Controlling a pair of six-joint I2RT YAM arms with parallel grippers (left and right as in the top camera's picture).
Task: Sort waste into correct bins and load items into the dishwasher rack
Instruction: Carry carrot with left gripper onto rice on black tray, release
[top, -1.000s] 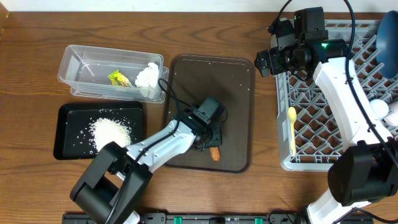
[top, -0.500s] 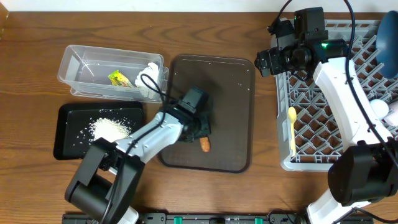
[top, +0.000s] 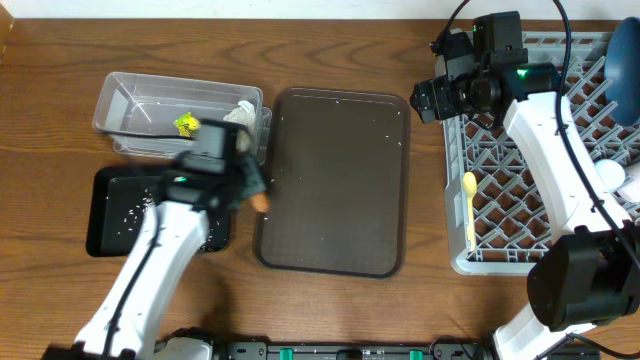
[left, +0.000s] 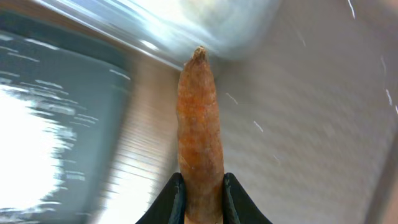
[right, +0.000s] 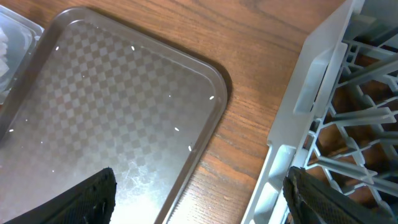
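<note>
Wooden table (top: 50, 100) overhead; carrot (left: 200, 124) pinch clear only wrist-side

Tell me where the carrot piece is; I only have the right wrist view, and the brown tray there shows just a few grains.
Observer: The left fingers hold the carrot piece by one end, over the table strip between the black tray and the brown tray.
Operator: What's in the clear tub?
Observer: A yellow-green wrapper and crumpled tissue.
Operator: The rack?
Observer: A yellow spoon lies by its left wall.
</note>
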